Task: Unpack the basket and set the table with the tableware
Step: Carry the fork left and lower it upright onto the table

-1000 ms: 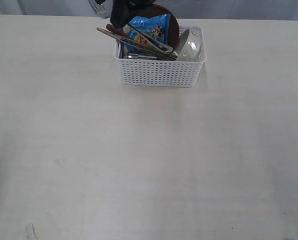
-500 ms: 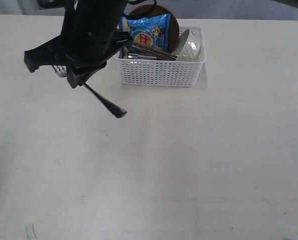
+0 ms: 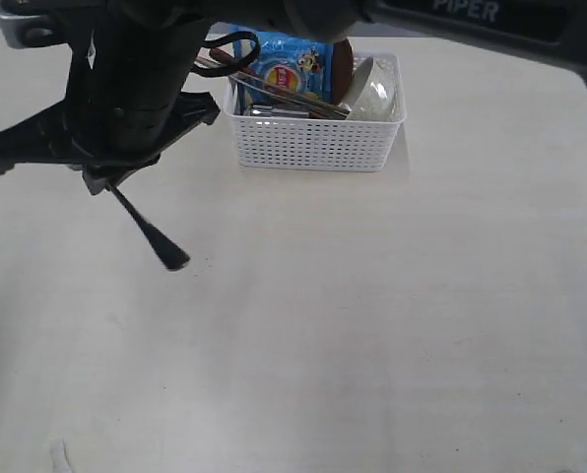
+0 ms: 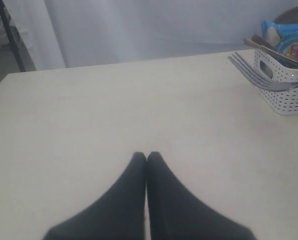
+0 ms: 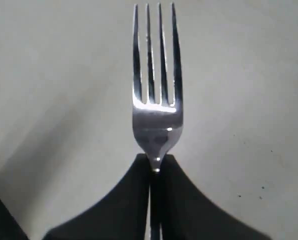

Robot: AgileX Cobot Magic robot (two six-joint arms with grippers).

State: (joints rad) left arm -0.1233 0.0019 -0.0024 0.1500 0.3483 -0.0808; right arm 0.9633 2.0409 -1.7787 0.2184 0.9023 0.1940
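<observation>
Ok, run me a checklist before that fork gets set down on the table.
1. Grip: ok. The right end effector is shut on the neck of the fork.
2. Fork clear of the basket: ok. It hangs off to one side, over the table.
3. Landing spot: ok. Nothing lies on the table below the handle.
4. Handle height above the table: cannot tell.
5. Left end effector out of the way: ok. It is shut, empty, and over bare table.
</observation>
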